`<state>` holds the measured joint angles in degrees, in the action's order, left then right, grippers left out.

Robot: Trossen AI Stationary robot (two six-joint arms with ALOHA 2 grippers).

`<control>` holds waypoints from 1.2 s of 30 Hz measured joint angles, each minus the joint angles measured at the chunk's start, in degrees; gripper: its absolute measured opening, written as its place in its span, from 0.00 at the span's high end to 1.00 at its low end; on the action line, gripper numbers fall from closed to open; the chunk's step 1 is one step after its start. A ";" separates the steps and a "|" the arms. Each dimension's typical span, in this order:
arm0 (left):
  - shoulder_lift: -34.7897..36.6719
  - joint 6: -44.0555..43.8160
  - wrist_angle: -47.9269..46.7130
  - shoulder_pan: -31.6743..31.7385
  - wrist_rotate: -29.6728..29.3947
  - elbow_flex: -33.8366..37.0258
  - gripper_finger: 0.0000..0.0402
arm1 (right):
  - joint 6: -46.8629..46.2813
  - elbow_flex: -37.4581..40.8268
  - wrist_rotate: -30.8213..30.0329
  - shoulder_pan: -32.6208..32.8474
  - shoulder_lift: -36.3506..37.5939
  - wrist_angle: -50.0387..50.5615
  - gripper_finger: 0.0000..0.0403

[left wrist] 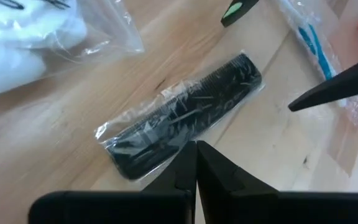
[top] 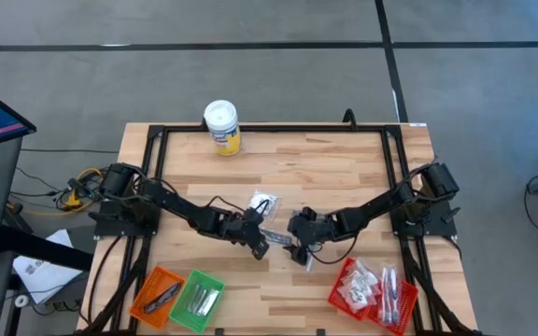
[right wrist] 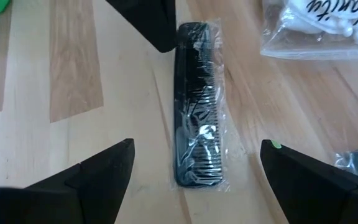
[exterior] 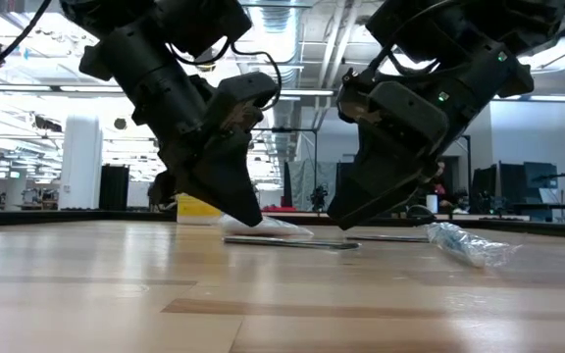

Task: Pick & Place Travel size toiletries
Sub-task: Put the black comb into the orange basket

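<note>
My right gripper (right wrist: 194, 163) sits low over the middle of the wooden table (top: 344, 168), fingers (right wrist: 92, 171) spread wide apart with nothing between them yet. The target is the black plastic comb in a clear crinkly wrapper (right wrist: 197, 102), lying flat on the wood straight ahead of my open fingers. Key relation: from my right wrist the comb's long axis runs straight away from me, so it lies across the line between my two fingertips and they'd close over its narrow width, which is what I want. The near end of the comb sits about centred in the gap, slightly toward the finger with the green dot. My left gripper (left wrist: 196, 163) is at the comb's other end, fingers pressed together, tips just at the wrapper edge or touching it; can't tell which. From the overhead camera both grippers converge on the same spot mid-table, roughly equally close. My read: the right one is set up for the grasp, the left looks more like it's pinning or nudging. Next I'd drop straight down and close across the comb. Risk: the slick wrapper sliding, and clipping the left fingertips. The red mesh basket (top: 374, 294) of small white sachets sits off toward my right front corner, a likely drop point.
</note>
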<state>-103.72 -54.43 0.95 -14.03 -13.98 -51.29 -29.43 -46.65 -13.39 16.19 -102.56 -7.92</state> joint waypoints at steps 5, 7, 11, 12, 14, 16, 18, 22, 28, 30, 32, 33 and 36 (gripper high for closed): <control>0.01 -1.49 -0.02 0.39 0.04 1.87 1.00 | 0.00 0.00 0.00 0.00 0.00 -0.22 0.16; 0.13 -2.48 0.57 0.40 0.01 2.84 1.00 | 0.00 0.00 0.01 0.01 0.00 -0.22 0.15; 0.35 -3.50 1.16 0.40 0.00 4.01 1.00 | 0.00 0.00 0.00 0.00 0.00 -0.22 0.16; 0.35 -3.48 1.16 0.40 0.10 4.01 1.00 | 0.00 0.00 0.00 0.00 0.00 -0.22 0.16; 0.35 -3.48 1.16 0.40 0.31 4.04 1.00 | 0.00 0.00 0.00 0.00 0.00 -0.22 0.16; 0.35 -3.48 1.29 0.40 0.26 4.06 1.00 | 0.00 0.00 0.00 0.00 0.00 -0.22 0.16; 0.66 -3.35 1.82 0.20 -0.43 4.23 1.00 | 0.00 0.00 0.00 0.00 0.00 -0.22 0.16; 2.27 -3.28 1.84 0.22 -2.14 4.44 1.00 | -0.02 0.00 0.00 0.00 0.00 -0.20 0.16; 2.34 -3.94 2.77 -0.63 -1.95 4.33 1.00 | 0.00 0.00 0.02 0.02 0.02 -0.16 0.16; 2.34 -3.98 2.89 -0.81 -2.09 4.33 1.00 | 0.00 0.00 0.00 0.02 0.02 -0.11 0.16; 2.34 -4.31 2.93 -0.83 -2.07 4.33 1.00 | 0.00 0.00 0.00 0.00 0.02 -0.02 0.16; 2.34 -4.33 2.93 -0.86 -2.14 4.33 1.00 | 0.02 0.00 0.00 0.00 0.02 -0.02 0.16; 1.91 -4.35 2.99 -0.88 -2.20 4.30 1.00 | 0.02 0.00 0.01 0.02 0.02 -0.02 0.17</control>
<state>-101.81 -58.78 3.93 -14.91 -16.17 -46.99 -29.41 -46.65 -13.38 16.21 -102.54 -7.94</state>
